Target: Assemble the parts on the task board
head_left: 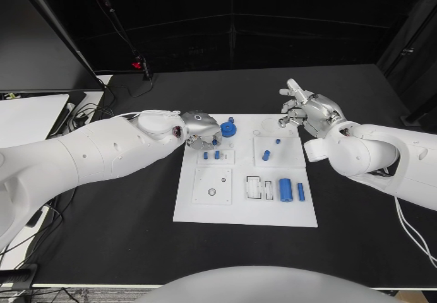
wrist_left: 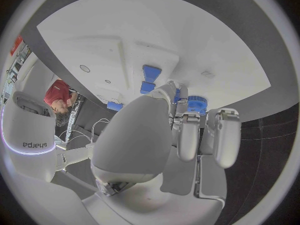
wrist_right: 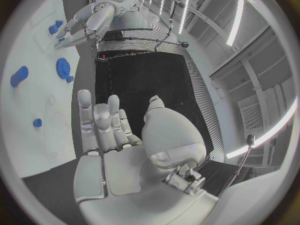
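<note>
We see the left hand [head_left: 199, 128] reaching in over the far left corner of the task board [head_left: 245, 214], fingers curled downward; whether they grip anything we cannot tell. A blue gear [head_left: 228, 130] sits just beside its fingertips, with small blue parts [head_left: 216, 154] on the board just below the hand. The right hand [head_left: 308, 112] hovers above the board's far right corner, palm turned sideways, fingers open and holding nothing. A blue cylinder [head_left: 285, 189] lies nearer the robot, well away from both hands.
</note>
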Available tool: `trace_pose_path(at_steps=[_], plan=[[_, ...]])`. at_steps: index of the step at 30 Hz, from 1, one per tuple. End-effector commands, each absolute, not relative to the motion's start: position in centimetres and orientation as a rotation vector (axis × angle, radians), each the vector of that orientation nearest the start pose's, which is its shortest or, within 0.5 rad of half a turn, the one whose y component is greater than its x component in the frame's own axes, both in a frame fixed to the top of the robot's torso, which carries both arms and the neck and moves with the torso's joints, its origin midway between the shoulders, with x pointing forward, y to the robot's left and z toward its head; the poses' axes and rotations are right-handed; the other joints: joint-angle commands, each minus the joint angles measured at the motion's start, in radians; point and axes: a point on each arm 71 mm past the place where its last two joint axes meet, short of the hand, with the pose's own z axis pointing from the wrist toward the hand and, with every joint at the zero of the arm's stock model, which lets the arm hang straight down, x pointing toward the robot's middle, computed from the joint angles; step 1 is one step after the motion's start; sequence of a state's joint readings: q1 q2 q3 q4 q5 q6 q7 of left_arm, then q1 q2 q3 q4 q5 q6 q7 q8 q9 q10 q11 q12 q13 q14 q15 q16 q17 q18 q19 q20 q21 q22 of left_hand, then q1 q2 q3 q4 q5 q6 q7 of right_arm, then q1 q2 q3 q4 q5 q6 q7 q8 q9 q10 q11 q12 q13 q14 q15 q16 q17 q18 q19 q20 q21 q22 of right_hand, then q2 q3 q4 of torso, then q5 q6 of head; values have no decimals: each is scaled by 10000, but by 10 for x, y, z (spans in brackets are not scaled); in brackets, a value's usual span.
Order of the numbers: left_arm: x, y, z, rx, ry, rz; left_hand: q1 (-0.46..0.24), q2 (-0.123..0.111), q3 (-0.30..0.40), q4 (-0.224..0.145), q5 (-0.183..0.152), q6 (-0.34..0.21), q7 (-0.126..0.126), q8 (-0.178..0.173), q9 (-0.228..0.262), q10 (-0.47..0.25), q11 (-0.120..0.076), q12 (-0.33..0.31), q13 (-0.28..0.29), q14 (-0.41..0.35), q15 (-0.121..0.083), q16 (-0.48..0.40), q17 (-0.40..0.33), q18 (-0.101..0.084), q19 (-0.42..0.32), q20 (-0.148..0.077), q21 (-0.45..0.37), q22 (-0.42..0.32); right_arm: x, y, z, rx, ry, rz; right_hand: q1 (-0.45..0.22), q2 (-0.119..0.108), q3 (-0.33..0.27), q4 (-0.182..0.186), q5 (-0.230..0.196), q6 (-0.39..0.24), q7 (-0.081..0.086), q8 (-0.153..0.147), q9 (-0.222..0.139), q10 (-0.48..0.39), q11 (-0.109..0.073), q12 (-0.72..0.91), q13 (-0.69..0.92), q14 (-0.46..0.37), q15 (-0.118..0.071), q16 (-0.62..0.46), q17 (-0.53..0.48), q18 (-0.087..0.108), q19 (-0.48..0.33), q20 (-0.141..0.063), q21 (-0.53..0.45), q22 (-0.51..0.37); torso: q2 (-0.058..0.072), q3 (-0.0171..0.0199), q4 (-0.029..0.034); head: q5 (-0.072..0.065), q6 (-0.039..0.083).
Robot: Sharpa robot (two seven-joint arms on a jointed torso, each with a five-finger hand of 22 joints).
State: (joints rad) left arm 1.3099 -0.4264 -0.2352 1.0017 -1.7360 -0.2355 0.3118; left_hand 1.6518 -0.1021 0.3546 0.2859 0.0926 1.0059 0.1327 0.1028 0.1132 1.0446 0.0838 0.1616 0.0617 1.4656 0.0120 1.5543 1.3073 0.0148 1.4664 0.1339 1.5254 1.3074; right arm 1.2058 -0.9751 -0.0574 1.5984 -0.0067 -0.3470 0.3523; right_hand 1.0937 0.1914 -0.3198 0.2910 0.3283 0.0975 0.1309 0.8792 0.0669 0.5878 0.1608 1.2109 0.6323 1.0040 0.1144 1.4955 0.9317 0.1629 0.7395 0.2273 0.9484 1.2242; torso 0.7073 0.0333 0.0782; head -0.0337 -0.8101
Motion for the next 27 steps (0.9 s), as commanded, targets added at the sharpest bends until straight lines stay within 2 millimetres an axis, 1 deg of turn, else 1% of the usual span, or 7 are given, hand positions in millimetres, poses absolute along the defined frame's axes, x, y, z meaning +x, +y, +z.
trace_pose_path(at_steps=[1,3,6,12,16,23,27], plan=[[544,112,-218,9102,16166,-6266,24,-98,-1,-30,-33,-91,-3,-50,-24,-115,37,-72,-6,623,19,-54,1601,31,420,-57,-89,2396,473,-254,-177,11591,14206,14451,70,49,-19,-6,43,-23,1082,69,-10,-16,27,-45,-11,-55,-3,-41,-4,200,-53,-16,-59,-10,0,-6,-2,-7,-1],[544,112,-218,9040,16168,-6194,16,-132,-3,-20,-30,-230,5,-113,-59,-214,55,-128,-6,579,17,-79,1501,46,366,-62,-138,2375,473,-254,-177,11591,14209,14455,71,50,-18,-6,43,-22,1082,69,-10,-16,27,-45,-12,-54,-3,-41,-4,200,-54,-16,-59,-10,3,-5,0,-4,9],[545,113,-218,8943,16114,-6103,-94,-213,-47,10,-26,-743,-37,-309,-179,-482,113,-244,2,461,40,-146,1243,82,237,-58,-257,2327,473,-253,-177,11590,14216,14461,72,52,-17,-5,43,-15,1085,72,-9,-14,30,-43,-21,-51,-1,-41,-1,199,-56,-15,-59,-14,0,-5,1,-6,22],[547,116,-215,8671,15764,-5931,-377,-255,-222,-25,90,-2136,-629,-327,-430,-947,348,-269,33,292,258,-264,861,143,5,79,-492,2237,474,-252,-178,11588,14244,14484,73,54,-15,-5,43,-11,1088,74,-9,-13,31,-43,-25,-55,0,-41,-6,200,-57,-14,-59,-15,1,-7,7,-11,53],[549,118,-211,8503,15264,-5918,-405,-228,-236,-21,151,-2221,-630,-278,-425,-990,364,-251,34,280,283,-273,826,155,-36,101,-534,2221,474,-252,-178,11595,14269,14489,73,55,-15,-5,43,-10,1088,75,-8,-13,31,-42,-26,-56,0,-41,-7,200,-57,-14,-59,-16,0,-9,10,-14,66],[550,123,-207,8361,14704,-5924,-315,-211,-233,-95,218,-2096,-573,36,-351,-1147,305,-185,39,60,184,-425,352,246,-334,81,-828,2105,475,-251,-179,11621,14308,14465,73,58,-13,-4,41,-1,1091,79,-7,-11,33,-41,-32,-54,2,-41,-5,200,-59,-13,-59,-18,-4,-4,-8,-1,74],[550,126,-203,8186,14349,-5860,-256,-227,-217,-128,269,-2059,-545,135,-332,-1146,274,-132,43,24,149,-459,268,261,-379,60,-879,2086,475,-251,-179,11627,14313,14456,73,58,-13,-4,41,-1,1091,79,-7,-11,33,-41,-32,-54,2,-41,-5,200,-59,-13,-59,-18,-1,-4,6,-29,88]])
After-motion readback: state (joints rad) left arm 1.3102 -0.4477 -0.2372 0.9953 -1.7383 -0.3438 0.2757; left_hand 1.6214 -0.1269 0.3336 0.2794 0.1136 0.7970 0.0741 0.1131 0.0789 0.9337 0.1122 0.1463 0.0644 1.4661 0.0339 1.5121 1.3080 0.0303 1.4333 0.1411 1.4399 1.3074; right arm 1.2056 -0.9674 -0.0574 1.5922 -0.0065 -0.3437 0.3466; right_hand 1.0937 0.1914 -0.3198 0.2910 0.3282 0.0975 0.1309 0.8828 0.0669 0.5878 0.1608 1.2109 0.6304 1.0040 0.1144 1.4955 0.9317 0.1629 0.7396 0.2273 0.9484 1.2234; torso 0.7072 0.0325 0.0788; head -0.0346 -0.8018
